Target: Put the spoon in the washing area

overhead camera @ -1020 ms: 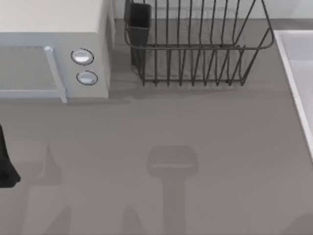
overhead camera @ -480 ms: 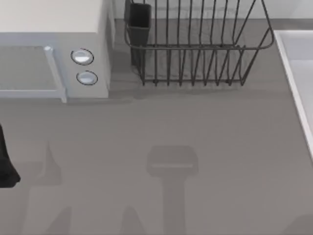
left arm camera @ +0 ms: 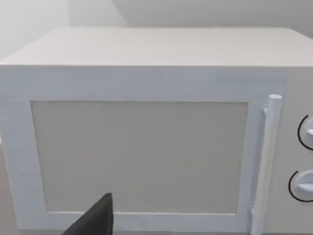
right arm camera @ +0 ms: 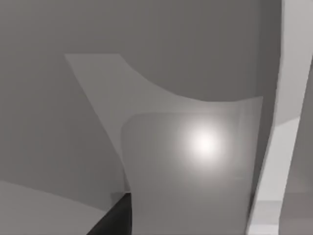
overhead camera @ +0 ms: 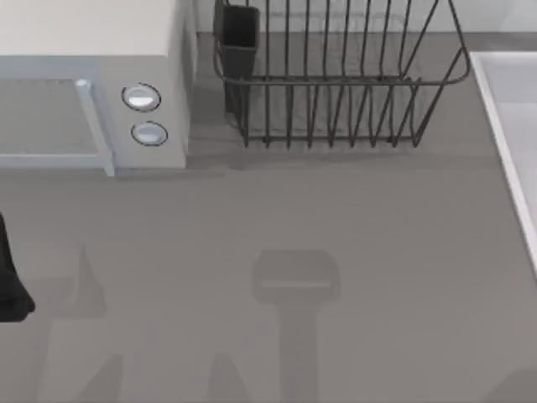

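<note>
1. Washing area (overhead camera: 510, 126): smooth pale basin, raised white rim, table's right edge.
2. Boxy white microwave (overhead camera: 92, 84), 2 round knobs; dark wire rack (overhead camera: 336, 75) beside.
3. Left gripper (overhead camera: 10, 285): far left, facing microwave; finger spread can't tell.

The washing area (overhead camera: 513, 126) is cut off by the right edge of the top view, leaving a strip of rim and basin. The microwave (overhead camera: 92, 84) runs off the upper left, the dish rack (overhead camera: 336, 84) off the top. A dark arm piece (overhead camera: 8, 285) is clipped at the left edge.
</note>
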